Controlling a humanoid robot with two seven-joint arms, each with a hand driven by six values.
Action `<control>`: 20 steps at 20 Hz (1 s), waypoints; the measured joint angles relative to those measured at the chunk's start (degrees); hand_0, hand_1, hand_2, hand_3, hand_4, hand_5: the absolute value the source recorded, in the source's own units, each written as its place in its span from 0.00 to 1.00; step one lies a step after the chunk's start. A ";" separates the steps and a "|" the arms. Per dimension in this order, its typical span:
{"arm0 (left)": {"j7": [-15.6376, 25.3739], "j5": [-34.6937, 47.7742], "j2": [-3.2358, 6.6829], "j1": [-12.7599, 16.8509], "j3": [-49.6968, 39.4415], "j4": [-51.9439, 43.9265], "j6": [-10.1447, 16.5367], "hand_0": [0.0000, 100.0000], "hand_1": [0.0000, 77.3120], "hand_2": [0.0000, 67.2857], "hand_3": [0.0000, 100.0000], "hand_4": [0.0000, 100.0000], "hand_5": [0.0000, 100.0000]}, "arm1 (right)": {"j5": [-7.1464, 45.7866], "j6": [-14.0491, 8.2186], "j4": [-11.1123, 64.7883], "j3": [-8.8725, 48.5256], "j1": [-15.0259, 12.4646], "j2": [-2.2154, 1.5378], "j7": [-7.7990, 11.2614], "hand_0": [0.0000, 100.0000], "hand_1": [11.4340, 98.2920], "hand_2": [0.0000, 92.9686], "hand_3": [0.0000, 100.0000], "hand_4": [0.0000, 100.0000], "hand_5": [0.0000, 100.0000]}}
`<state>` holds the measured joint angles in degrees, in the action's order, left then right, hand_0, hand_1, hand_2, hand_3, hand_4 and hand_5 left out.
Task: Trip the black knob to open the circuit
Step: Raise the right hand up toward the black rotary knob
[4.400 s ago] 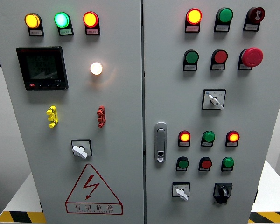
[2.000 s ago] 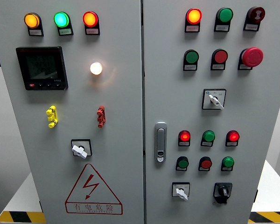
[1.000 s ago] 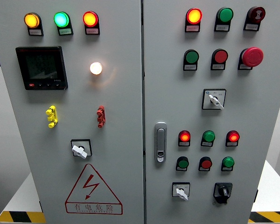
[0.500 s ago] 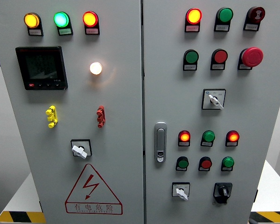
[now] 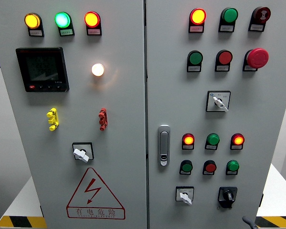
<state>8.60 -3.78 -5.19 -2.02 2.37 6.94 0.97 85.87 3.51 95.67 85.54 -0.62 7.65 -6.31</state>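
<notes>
Since half a second ago a dark grey fingertip of the right hand (image 5: 248,222) has entered at the bottom edge, lower right; only a sliver shows, so cannot tell whether its fingers are spread or curled; left hand out of view; panel otherwise unchanged.

Target black knob (image 5: 227,195) sits just up and left of that fingertip, near but not touching; pointer looks roughly upright; white-handled selector (image 5: 184,196) lies further left of the hand, same row.

Risks, as judgement: hand coming in low and from the right could overshoot and brush the green pushbutton (image 5: 233,166) right above the knob, or go on to the white selector instead; knob is small and smooth, so a shallow pinch may slip and leave it untripped; twisting the wrong way would do nothing.

Materials: cabinet door (image 5: 276,109) is matte light-grey painted sheet metal, flat; knob is glossy black plastic, winged, on a square black bezel; buttons round domed plastic; door latch (image 5: 164,145) is satin metal, oblong.
</notes>
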 measured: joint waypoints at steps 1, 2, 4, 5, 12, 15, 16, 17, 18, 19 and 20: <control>0.00 0.00 0.00 0.00 0.00 0.00 0.00 0.00 0.04 0.19 0.21 0.07 0.02 | 0.00 0.00 -0.24 -0.01 0.50 0.00 -0.06 0.80 0.40 0.07 0.91 0.96 1.00; 0.00 0.00 0.00 0.00 0.00 0.00 0.00 0.00 0.04 0.19 0.21 0.07 0.02 | 0.00 0.00 -0.56 -0.02 1.03 0.00 -0.17 0.80 0.40 0.07 0.92 0.97 1.00; 0.00 0.00 0.00 0.00 0.00 0.00 0.00 0.00 0.04 0.19 0.21 0.07 0.02 | 0.00 0.00 -1.56 -0.01 2.21 0.00 -0.34 0.80 0.40 0.07 0.92 0.97 1.00; 0.00 0.00 0.00 0.00 0.00 0.00 0.00 0.00 0.04 0.19 0.21 0.07 0.02 | 0.00 0.00 -2.21 0.01 2.73 0.00 -0.39 0.80 0.40 0.07 0.92 0.98 1.00; 0.00 0.00 0.00 0.00 0.00 0.00 0.00 0.00 0.04 0.19 0.21 0.07 0.02 | -0.14 -0.38 -6.40 0.36 6.49 0.00 -0.39 0.81 0.41 0.08 0.92 0.99 1.00; 0.00 0.00 0.00 0.00 0.00 0.00 0.00 0.00 0.04 0.19 0.21 0.07 0.02 | -0.26 -0.43 -7.83 0.45 7.85 0.00 -0.39 0.82 0.41 0.08 0.92 0.99 1.00; 0.00 0.00 0.00 0.00 0.00 0.00 0.00 0.00 0.04 0.19 0.21 0.07 0.02 | -0.31 -0.44 -8.05 0.45 8.07 0.00 -0.39 0.82 0.41 0.08 0.92 0.99 1.00; 0.00 0.00 0.00 0.00 0.00 0.00 0.00 0.00 0.04 0.19 0.21 0.07 0.02 | -0.35 -0.44 -8.21 0.45 8.19 0.00 -0.43 0.82 0.41 0.08 0.92 0.99 1.00; 0.00 0.00 0.00 0.00 0.00 0.00 0.00 0.00 0.04 0.19 0.21 0.07 0.02 | -0.41 -0.44 -8.32 0.40 8.27 0.00 -0.44 0.82 0.41 0.08 0.93 0.99 1.00; 0.00 0.00 0.00 0.00 0.00 0.00 0.00 0.00 0.04 0.19 0.21 0.07 0.02 | -0.48 -0.44 -8.41 0.32 8.31 0.00 -0.44 0.82 0.41 0.08 0.93 0.99 1.00; 0.00 0.00 0.00 0.00 0.00 0.00 0.00 0.00 0.04 0.19 0.21 0.07 0.02 | -0.56 -0.44 -8.49 0.28 8.33 0.00 -0.44 0.82 0.41 0.08 0.93 0.99 1.00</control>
<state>8.61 -3.78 -5.19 -2.02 2.37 6.94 0.97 85.31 3.07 87.18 85.82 7.71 7.65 -6.75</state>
